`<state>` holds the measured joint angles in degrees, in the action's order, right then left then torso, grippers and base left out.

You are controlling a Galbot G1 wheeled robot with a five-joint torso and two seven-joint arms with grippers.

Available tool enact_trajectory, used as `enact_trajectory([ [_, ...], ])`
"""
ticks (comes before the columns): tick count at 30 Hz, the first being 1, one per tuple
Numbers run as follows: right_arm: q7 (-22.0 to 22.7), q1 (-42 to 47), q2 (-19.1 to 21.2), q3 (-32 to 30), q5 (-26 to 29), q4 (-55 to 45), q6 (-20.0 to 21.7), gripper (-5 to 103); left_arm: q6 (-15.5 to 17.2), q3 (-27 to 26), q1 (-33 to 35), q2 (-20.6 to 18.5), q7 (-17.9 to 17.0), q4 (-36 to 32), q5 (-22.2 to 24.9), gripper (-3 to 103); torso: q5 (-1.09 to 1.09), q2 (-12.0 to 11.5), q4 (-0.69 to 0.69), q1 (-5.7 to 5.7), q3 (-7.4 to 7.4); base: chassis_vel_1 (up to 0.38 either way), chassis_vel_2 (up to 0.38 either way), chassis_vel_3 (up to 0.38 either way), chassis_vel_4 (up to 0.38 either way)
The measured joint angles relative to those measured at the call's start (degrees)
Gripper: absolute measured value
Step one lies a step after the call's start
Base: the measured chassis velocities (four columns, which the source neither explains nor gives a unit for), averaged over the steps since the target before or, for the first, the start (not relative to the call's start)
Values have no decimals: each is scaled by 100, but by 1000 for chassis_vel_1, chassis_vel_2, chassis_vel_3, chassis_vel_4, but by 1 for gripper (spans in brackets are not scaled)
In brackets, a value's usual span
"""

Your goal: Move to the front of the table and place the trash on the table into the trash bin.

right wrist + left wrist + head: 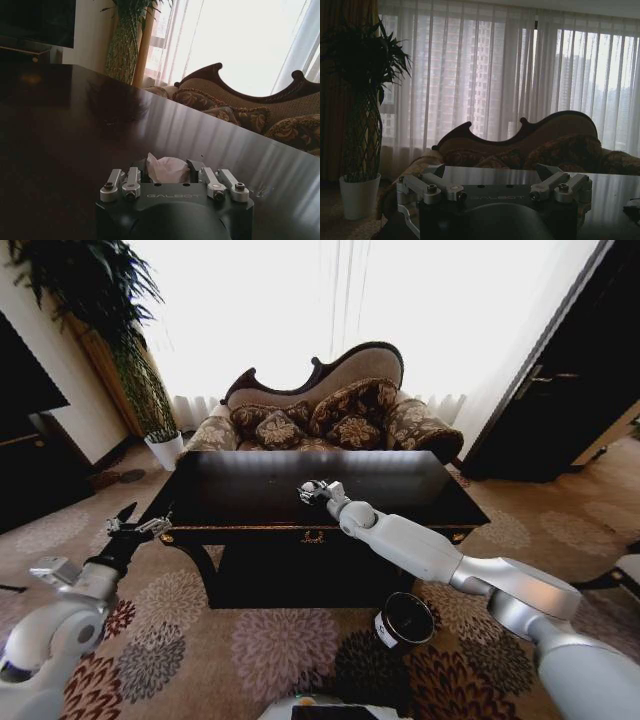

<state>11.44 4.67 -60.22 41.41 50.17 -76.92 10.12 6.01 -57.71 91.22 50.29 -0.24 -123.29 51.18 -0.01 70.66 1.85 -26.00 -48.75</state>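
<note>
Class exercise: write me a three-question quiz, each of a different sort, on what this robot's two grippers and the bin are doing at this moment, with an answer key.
1. True or false: the right gripper is closing on a white paper wad on the table.
2. Multiple choice: the trash bin stands (A) on the table, (B) on the carpet in front of the table, under the right arm, (C) on the sofa.
3. Fill in: the left gripper, beside the table's left front corner, is ____ and holds nothing.

Key: 1 true; 2 B; 3 open.
</note>
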Motion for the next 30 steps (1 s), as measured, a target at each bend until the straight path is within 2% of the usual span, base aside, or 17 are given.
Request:
enact_trajectory([
  [3, 22, 23, 91, -1, 54, -102, 11, 33, 0, 0, 0, 0, 0, 0, 0, 100, 0, 0, 2, 0, 0, 0, 0, 0, 0],
  [4, 22, 23, 91, -1, 54, -102, 11, 33, 0, 0, 0, 0, 0, 0, 0, 100, 0, 0, 2, 0, 0, 0, 0, 0, 0],
  [7, 69, 52, 208, -9, 125, -230, 33, 16, 0, 0, 0, 0, 0, 0, 0, 100, 0, 0, 1, 0, -1, 0, 0, 0, 0],
  [9, 82, 59, 238, -16, 147, -261, 41, 16, 0, 0, 0, 0, 0, 0, 0, 100, 0, 0, 1, 0, -1, 0, 0, 0, 0],
  [12, 132, 107, 338, -65, 220, -401, 67, 3, 0, 0, 0, 0, 0, 0, 0, 100, 1, 0, 1, 0, -1, 0, 0, 0, 0],
  [22, 313, 646, 917, -796, 392, -1109, 111, 2, 0, 0, 0, 0, 0, 0, 0, 100, 1, 0, 1, -1, -1, 0, 0, 0, 0],
  [27, 350, 1389, 1330, -1605, 467, -1721, 128, 2, 0, 0, 0, 0, 0, 0, 0, 100, 0, 0, 1, 0, 0, 0, 0, 0, 0],
  [29, 340, 2061, 1602, -2223, 419, -2094, 129, 2, 0, 0, 0, 0, 1, 0, 0, 100, 2, 0, 1, 0, 0, 0, 0, 0, 0],
  [30, 340, 2061, 1602, -2223, 419, -2094, 129, 2, 0, 0, 0, 0, 1, 0, 0, 100, 2, 0, 1, 0, 0, 0, 0, 0, 0],
])
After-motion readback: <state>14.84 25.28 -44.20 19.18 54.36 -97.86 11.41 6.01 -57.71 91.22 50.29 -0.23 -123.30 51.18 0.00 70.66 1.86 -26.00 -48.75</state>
